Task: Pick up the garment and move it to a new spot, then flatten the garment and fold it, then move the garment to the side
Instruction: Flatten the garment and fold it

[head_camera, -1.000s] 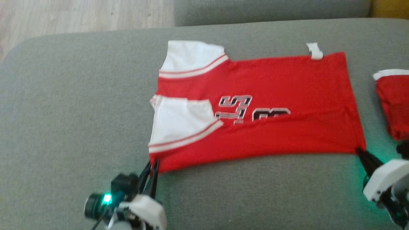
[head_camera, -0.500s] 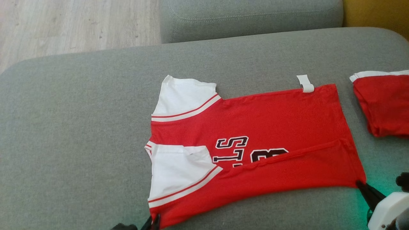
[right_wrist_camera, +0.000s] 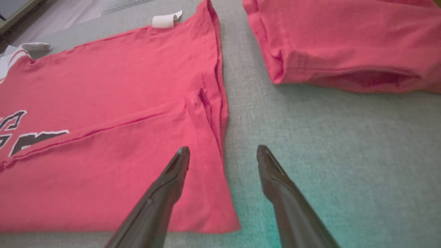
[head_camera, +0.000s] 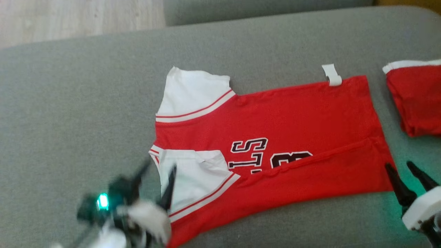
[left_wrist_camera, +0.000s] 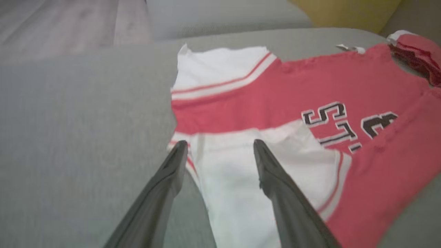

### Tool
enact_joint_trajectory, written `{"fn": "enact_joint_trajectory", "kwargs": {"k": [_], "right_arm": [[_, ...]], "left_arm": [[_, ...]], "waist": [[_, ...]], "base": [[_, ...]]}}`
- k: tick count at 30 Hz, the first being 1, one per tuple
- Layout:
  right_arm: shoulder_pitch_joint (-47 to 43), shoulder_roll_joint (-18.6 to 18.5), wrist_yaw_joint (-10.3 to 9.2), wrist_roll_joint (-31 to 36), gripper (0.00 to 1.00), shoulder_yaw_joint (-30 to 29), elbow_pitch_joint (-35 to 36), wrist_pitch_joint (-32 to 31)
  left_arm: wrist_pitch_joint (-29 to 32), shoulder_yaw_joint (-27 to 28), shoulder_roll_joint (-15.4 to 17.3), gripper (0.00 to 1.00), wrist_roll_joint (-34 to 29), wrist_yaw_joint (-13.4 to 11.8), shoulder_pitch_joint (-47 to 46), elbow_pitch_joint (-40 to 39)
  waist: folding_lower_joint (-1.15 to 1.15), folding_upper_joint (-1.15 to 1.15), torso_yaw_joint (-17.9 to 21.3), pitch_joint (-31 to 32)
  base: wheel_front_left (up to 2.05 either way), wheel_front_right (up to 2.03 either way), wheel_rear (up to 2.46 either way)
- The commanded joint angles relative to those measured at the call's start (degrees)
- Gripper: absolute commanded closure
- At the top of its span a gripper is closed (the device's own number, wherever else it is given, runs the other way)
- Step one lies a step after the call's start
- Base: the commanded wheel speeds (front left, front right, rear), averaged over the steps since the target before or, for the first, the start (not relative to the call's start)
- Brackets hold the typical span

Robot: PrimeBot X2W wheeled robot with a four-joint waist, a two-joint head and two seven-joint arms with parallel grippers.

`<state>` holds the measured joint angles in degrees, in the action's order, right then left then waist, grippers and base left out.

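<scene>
a red shirt point(head_camera: 275, 117) with white sleeves lies spread on a grey sofa cushion point(head_camera: 69, 103), a little right of the middle. its neck side points to the left and its hem to the right. black letters with white outline point(head_camera: 251, 151) are printed on the body. the near strip of the body is folded over them, and the fold edge point(head_camera: 327, 155) runs from the near sleeve point(head_camera: 196, 172) toward the hem. the far sleeve point(head_camera: 193, 93) lies flat. a small white tag point(head_camera: 331, 74) sticks out at the far edge of the shirt, near the hem.

the left gripper point(head_camera: 161, 166) is at the near left, blurred in the head view, with a green light point(head_camera: 102, 201) on it. its fingers are spread apart and grip nothing. in the left wrist view the left gripper point(left_wrist_camera: 219, 144) stands across the edge of the near sleeve: one finger is over the bare cushion just beside the sleeve, the other over the white cloth. i cannot tell if they touch the cloth.

the right gripper point(head_camera: 398, 165) is at the near right, beside the near corner of the hem. its fingers are also apart and hold nothing. in the right wrist view the right gripper point(right_wrist_camera: 223, 148) has one finger over the red cloth and one over the cushion.

a second red garment point(head_camera: 417, 100), folded, lies at the far right, apart from the shirt. a wooden floor point(head_camera: 69, 17) is at the far left.
</scene>
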<state>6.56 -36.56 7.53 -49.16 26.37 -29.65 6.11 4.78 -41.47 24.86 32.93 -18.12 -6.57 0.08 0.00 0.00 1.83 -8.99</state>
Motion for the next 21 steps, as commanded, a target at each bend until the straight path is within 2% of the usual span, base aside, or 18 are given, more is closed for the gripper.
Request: {"fn": "enact_joint_trajectory", "kwargs": {"k": [1, 2, 6, 12, 13, 16, 21], "right_arm": [[1.5, -1.6, -0.04, 1.1, 0.0, -0.7, 2.2, 0.5], [1.9, -1.4, -0.04, 1.8, 0.0, -1.3, 3.3, 0.3], [4.1, -0.7, -0.04, 4.4, 0.0, -3.2, 7.6, -0.8], [6.1, 0.4, -0.04, 7.1, 0.0, -4.9, 13.0, -2.4], [6.1, 0.4, -0.04, 7.1, 0.0, -4.9, 13.0, -2.4], [6.6, 1.1, -0.04, 8.0, 0.0, -5.2, 14.8, -3.0], [6.8, 2.8, -0.04, 8.7, 0.0, -5.5, 16.2, -3.9]], "left_arm": [[0.7, 3.1, 1.6, 0.0, -1.0, 0.8, -6.7, -2.1], [1.7, 3.4, 2.0, 0.0, -1.3, 1.9, -9.9, -2.0], [6.8, 4.0, 3.5, 0.0, -1.2, 9.0, -23.9, -0.2], [16.1, 4.5, 5.3, 0.0, 0.9, 17.6, -39.9, 9.5], [16.1, 4.5, 5.3, 0.0, 0.9, 17.6, -39.9, 9.5], [21.3, 3.8, 6.6, 0.0, 1.3, 20.4, -45.0, 15.2], [28.3, 2.9, 9.3, 0.0, 1.8, 22.8, -50.2, 23.3]], "waist": [[0.0, 0.0, 0.9, -2.7], [0.0, 0.0, 1.1, -3.9], [0.0, 0.0, 2.8, -8.9], [0.0, 0.0, 6.0, -13.9], [0.0, 0.0, 6.0, -13.9], [0.0, 0.0, 8.1, -15.4], [0.0, 0.0, 11.9, -16.7]], "base": [[0.0, 0.0, 0.0], [0.0, 0.0, 0.0], [0.0, 0.0, 0.0], [0.0, 0.0, 0.0], [0.0, 0.0, 0.0], [0.0, 0.0, 0.0], [0.0, 0.0, 0.0]]}}
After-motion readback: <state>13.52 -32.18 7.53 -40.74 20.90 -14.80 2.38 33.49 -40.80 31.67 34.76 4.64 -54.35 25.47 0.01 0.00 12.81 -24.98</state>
